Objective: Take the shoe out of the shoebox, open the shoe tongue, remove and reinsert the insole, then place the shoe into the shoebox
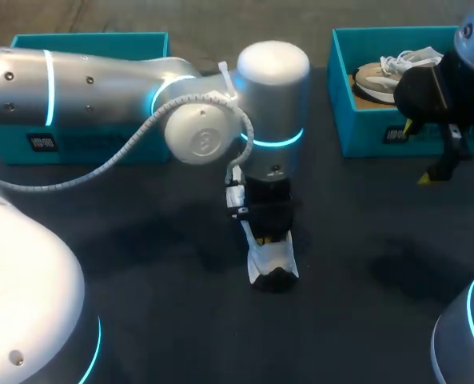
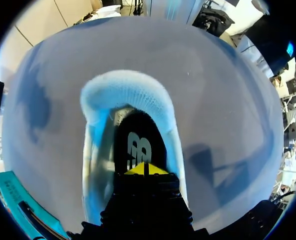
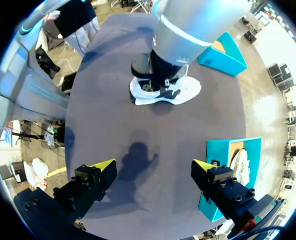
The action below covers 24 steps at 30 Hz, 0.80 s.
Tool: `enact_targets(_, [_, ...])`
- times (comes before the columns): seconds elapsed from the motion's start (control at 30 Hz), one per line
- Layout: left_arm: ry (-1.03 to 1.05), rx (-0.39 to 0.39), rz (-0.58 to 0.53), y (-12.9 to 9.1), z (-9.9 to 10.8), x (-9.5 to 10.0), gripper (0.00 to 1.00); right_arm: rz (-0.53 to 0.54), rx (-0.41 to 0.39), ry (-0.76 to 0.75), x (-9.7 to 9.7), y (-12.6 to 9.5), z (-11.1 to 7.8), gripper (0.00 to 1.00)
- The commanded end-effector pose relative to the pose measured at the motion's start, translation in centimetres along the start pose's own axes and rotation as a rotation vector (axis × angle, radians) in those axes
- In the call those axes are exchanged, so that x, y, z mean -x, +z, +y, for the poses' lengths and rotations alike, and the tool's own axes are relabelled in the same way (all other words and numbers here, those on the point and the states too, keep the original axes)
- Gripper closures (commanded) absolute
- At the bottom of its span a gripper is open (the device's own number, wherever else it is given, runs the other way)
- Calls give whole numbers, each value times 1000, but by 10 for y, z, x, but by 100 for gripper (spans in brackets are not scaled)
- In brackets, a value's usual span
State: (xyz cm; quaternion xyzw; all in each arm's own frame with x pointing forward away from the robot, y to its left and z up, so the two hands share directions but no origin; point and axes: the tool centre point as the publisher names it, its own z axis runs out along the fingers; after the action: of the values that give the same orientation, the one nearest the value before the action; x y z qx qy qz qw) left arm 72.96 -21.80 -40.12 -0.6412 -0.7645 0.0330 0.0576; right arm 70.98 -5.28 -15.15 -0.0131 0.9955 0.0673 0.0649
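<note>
A white shoe (image 1: 273, 262) stands on the dark table near the middle, also seen in the right wrist view (image 3: 180, 93). My left gripper (image 1: 264, 238) points straight down into its opening. In the left wrist view the yellow tips (image 2: 144, 169) are shut together inside the white collar (image 2: 128, 92), right at the black insole (image 2: 138, 145); whether they pinch the insole I cannot tell. My right gripper (image 1: 417, 152) hangs open and empty above the table at the right, its fingers wide apart (image 3: 152, 167), beside the right shoebox (image 1: 363, 128).
The right teal shoebox (image 3: 227, 150) holds a second, beige and white shoe (image 1: 384, 74). Another teal shoebox (image 1: 93, 44) stands at the back left, partly behind my left arm (image 1: 101, 88). Bare table lies between the shoe and my right gripper.
</note>
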Motion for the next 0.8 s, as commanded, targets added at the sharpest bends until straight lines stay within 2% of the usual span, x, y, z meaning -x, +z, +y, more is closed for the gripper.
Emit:
enact_targets(0.03, [-5, 30, -6, 14, -6, 6, 100, 3, -3, 2, 1, 1, 1, 0])
enact_targets(0.3, [-57, 93, -148, 8, -4, 10, 100, 3, -3, 2, 1, 1, 1, 0])
enact_targets(0.5, [-59, 59, -184, -5, -5, 13, 100, 3, -3, 2, 1, 1, 1, 0])
enact_targets(0.63, [-52, 21, -156, -16, -7, 10, 100, 3, -3, 2, 1, 1, 1, 0])
enact_targets(0.8, [-65, 32, -166, -34, -5, 2, 100, 3, -3, 2, 1, 1, 1, 0])
